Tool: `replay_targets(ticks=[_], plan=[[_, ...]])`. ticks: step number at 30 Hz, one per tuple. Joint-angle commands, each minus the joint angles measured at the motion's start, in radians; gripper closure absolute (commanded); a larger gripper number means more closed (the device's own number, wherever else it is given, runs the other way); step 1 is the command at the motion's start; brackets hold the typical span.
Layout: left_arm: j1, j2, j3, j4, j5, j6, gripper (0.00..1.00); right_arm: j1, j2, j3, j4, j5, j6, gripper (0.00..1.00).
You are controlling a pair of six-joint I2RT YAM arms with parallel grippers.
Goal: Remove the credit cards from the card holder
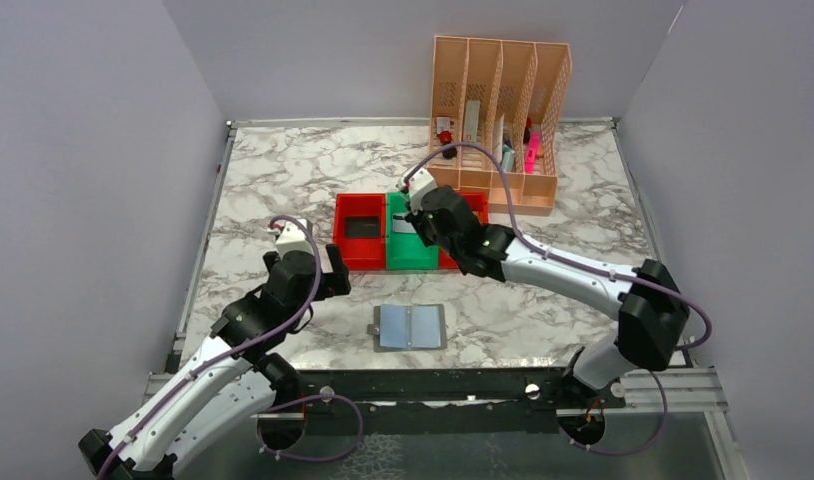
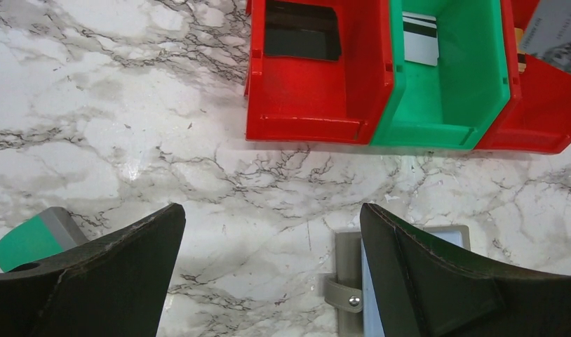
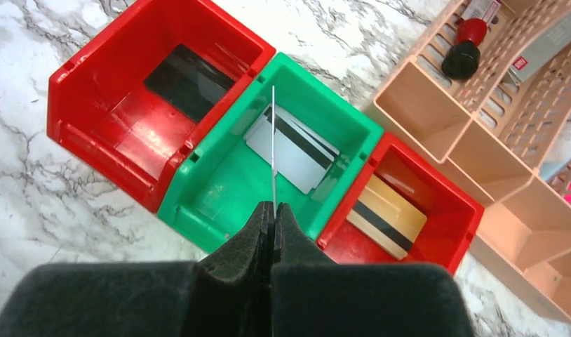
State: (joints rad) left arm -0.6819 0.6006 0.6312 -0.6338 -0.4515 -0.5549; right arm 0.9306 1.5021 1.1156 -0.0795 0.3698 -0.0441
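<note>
The grey card holder [image 1: 411, 327] lies open and flat near the table's front edge, its blue-grey pockets up. It shows partly in the left wrist view [image 2: 346, 277]. My right gripper [image 3: 273, 205] is shut on a thin silver-grey card [image 3: 273, 140], seen edge-on above the green bin [image 3: 219, 189]. Another silver-grey card [image 3: 290, 147] lies in that bin. A black card [image 3: 188, 83] lies in the left red bin [image 3: 100, 105]. A gold-tan card [image 3: 386, 214] lies in the right red bin [image 3: 447, 203]. My left gripper [image 2: 272, 210] is open and empty, left of the holder.
A tall peach slotted organiser [image 1: 498, 120] with small items stands behind the bins at the back right. A small teal block [image 2: 30, 242] sits on the marble by my left finger. Grey walls close in the table's left, back and right.
</note>
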Motion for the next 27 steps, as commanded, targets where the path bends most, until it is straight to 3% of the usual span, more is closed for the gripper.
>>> replay_targets(ticks=[1, 7, 18, 27], plan=[[0.002, -0.03, 0.016, -0.011, -0.034, 0.016, 0.02, 0.006, 0.121, 0.104, -0.083, 0.005, -0.066, 0.98], [0.002, -0.054, 0.015, -0.011, -0.047, 0.011, 0.02, 0.006, 0.284, 0.232, -0.167, 0.113, -0.129, 0.98], [0.002, -0.057, 0.015, -0.01, -0.05, 0.011, 0.02, -0.013, 0.479, 0.298, -0.052, 0.17, -0.321, 0.97], [0.002, -0.075, 0.014, -0.012, -0.061, 0.006, 0.02, -0.037, 0.537, 0.31, 0.043, 0.16, -0.419, 0.97]])
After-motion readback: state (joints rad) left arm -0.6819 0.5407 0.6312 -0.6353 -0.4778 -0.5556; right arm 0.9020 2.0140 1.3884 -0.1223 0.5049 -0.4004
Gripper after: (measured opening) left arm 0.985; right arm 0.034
